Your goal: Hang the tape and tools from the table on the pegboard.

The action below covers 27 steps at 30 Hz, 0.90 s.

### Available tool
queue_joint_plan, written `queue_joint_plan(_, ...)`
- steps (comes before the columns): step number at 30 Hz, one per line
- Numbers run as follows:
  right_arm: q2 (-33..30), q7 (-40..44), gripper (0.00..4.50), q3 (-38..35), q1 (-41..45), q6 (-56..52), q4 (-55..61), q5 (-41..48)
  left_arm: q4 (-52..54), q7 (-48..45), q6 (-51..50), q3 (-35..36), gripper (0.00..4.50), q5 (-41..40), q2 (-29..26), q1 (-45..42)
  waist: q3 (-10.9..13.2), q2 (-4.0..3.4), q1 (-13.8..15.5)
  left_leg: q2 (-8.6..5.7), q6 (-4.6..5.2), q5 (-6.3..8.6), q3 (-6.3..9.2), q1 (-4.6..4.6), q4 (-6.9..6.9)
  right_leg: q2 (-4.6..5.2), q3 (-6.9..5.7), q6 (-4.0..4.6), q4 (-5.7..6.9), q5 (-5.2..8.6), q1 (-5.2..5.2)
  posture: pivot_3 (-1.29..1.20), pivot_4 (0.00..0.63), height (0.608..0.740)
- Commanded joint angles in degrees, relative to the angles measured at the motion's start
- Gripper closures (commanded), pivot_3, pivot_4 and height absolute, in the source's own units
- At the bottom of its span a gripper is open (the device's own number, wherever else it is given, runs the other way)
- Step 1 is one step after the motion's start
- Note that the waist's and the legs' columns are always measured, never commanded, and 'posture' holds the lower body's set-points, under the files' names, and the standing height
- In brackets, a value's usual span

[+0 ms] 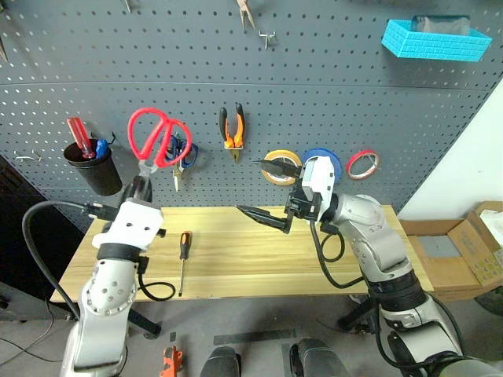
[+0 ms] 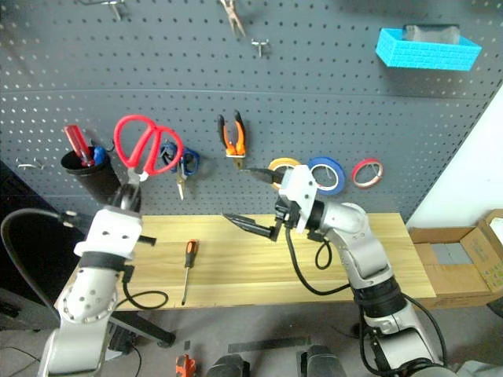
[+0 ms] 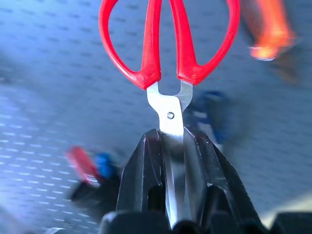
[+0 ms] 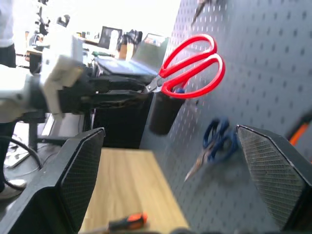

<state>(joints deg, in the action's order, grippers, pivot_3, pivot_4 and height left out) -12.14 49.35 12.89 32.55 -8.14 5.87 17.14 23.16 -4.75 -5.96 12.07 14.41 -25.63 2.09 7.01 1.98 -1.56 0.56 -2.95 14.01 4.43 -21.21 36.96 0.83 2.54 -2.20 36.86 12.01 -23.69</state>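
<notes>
Left eye view: the left gripper (image 1: 142, 182) pinches the steel blades of the red-handled scissors (image 1: 156, 138), holding the handles up against the pegboard (image 1: 330, 86). On the table (image 1: 236, 259) lies the screwdriver (image 1: 183, 259); the pliers (image 1: 232, 128) and tan tape (image 1: 281, 166) hang on the board. The right gripper (image 1: 263, 192) hovers above the table, fingers spread wide and empty.

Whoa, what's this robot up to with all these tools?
It is hanging tools on the pegboard. Its left gripper is shut on the blades of the red-handled scissors, holding them handles-up in front of the board. Its right gripper is open and empty above the table. The pliers and the tan tape already hang on the board; a screwdriver lies on the table.
</notes>
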Motion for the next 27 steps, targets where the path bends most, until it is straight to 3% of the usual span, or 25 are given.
queue_joint_plan(1, 1.7, -1.6, 0.00, -0.7, 2.5, 0.0, -1.5, 0.3, -5.8, -3.3, -0.3, 0.1, 4.24, -3.3, -1.3, -5.9, 0.0, 0.05, 0.1, 0.00, 0.00, 0.00, 0.00, 0.21, -0.01, 0.00, -0.01, 0.08, -0.01, 0.05, 0.21, 0.07, 0.023, 0.740)
queue_joint_plan(4, 2.0, -1.9, 0.00, -0.4, 3.3, 0.0, -3.1, -0.5, -10.3, -5.5, -1.4, -0.3, 4.24, -5.6, -0.9, -9.4, -0.1, 0.08, 0.1, 0.03, 0.00, 0.00, 0.01, 0.43, 0.00, -0.03, -0.02, 0.35, 0.02, 0.21, 0.40, 0.06, 0.028, 0.740)
queue_joint_plan(9, 2.5, -3.6, 0.00, -0.7, 3.7, 0.2, -4.1, -1.3, -14.7, -6.5, -1.3, -0.5, 4.24, -8.6, 0.6, -11.5, -0.2, 0.08, 0.0, 0.04, 0.00, 0.01, 0.01, 0.43, -0.08, -0.04, 0.00, 0.10, 0.03, 0.06, 0.38, 0.04, 0.038, 0.740)
queue_joint_plan(27, 1.8, -4.5, 0.00, -0.3, 3.0, -0.8, -2.1, -2.2, -18.3, -7.3, -7.9, -2.3, 4.24, -11.8, 4.0, -12.7, -0.1, 0.04, -0.2, 0.08, 0.00, 0.01, 0.02, 0.42, -0.10, -0.08, 0.00, 0.13, 0.06, 0.08, 0.34, 0.00, 0.069, 0.740)
